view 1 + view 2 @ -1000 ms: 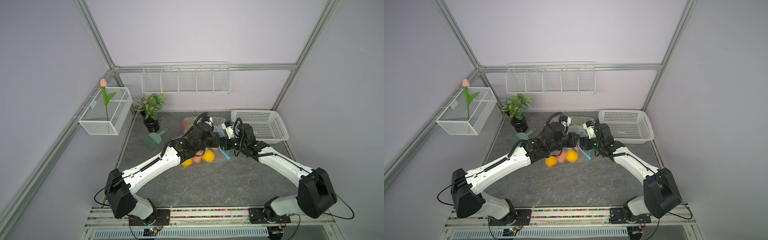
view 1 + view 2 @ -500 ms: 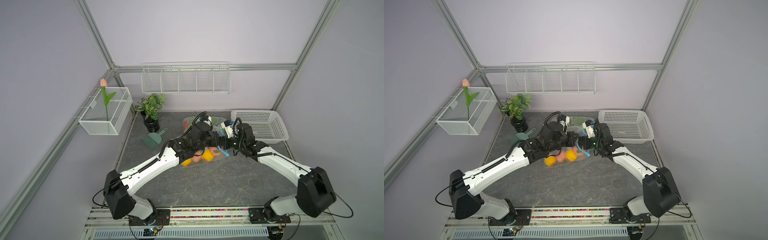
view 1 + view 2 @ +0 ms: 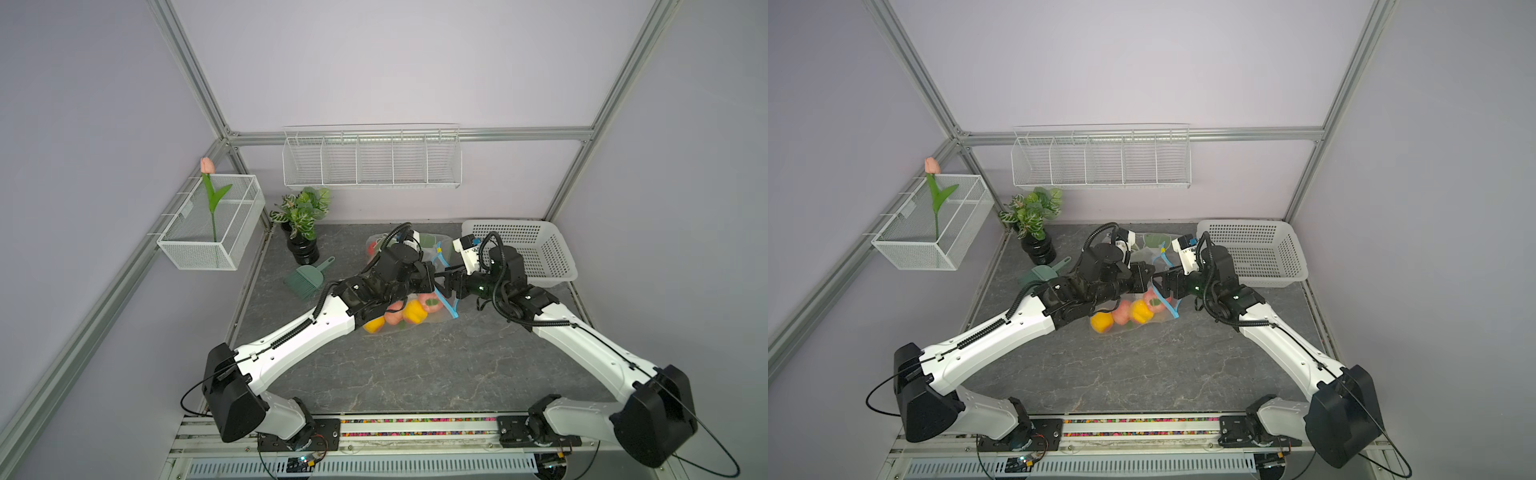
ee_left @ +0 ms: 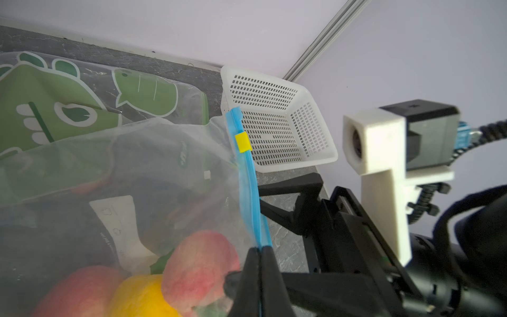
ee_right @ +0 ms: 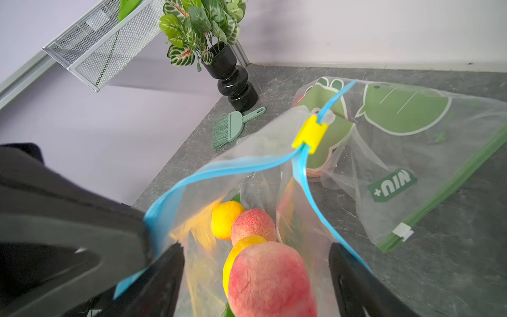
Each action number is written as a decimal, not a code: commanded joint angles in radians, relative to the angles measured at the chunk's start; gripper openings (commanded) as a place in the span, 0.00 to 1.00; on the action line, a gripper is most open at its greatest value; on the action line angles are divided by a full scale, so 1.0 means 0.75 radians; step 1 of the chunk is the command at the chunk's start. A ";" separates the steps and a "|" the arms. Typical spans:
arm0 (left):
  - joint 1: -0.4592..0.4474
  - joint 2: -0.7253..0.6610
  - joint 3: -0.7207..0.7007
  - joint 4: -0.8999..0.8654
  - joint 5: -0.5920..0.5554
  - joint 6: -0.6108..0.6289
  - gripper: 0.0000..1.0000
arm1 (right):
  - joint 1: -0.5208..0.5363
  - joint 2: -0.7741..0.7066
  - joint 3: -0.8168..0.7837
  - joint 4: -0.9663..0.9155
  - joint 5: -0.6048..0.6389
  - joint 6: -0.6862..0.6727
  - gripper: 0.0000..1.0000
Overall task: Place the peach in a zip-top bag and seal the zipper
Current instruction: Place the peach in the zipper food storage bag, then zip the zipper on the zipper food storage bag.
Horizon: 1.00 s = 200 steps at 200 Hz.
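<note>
Letting go is what has just happened: my right gripper [image 5: 255, 247] has spread its jaws wide and now holds nothing. The peach [image 5: 271, 280] lies between those jaws, just inside the mouth of the zip-top bag [image 5: 219, 167], with a yellow fruit [image 5: 226, 219] and a second peach [image 5: 252, 223] deeper in. My left gripper [image 4: 259, 254] stays pinched tight on the blue zipper strip [image 4: 248, 186] at the rim, holding the mouth up off the table [image 5: 452, 260]. So I judge the placing done and the sealing not yet begun. The yellow slider [image 5: 310, 133] sits at the far end of the zipper and the two blue tracks are parted. My right gripper will have to back out of the mouth before that slider can be drawn along.
</note>
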 commanded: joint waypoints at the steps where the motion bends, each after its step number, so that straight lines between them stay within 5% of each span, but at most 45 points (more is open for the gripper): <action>1: -0.006 -0.056 -0.031 -0.046 -0.047 0.041 0.00 | -0.012 -0.069 0.019 -0.084 0.059 -0.080 0.85; 89: 0.002 -0.258 -0.072 -0.241 -0.202 0.282 0.00 | -0.275 -0.143 0.150 -0.326 0.066 -0.291 0.86; 135: 0.126 -0.388 -0.105 -0.315 0.072 0.440 0.00 | -0.361 -0.088 0.230 -0.424 0.000 -0.487 0.85; 200: 0.324 -0.428 -0.036 -0.521 0.580 0.747 0.00 | -0.361 -0.122 0.166 -0.268 -0.423 -0.850 0.79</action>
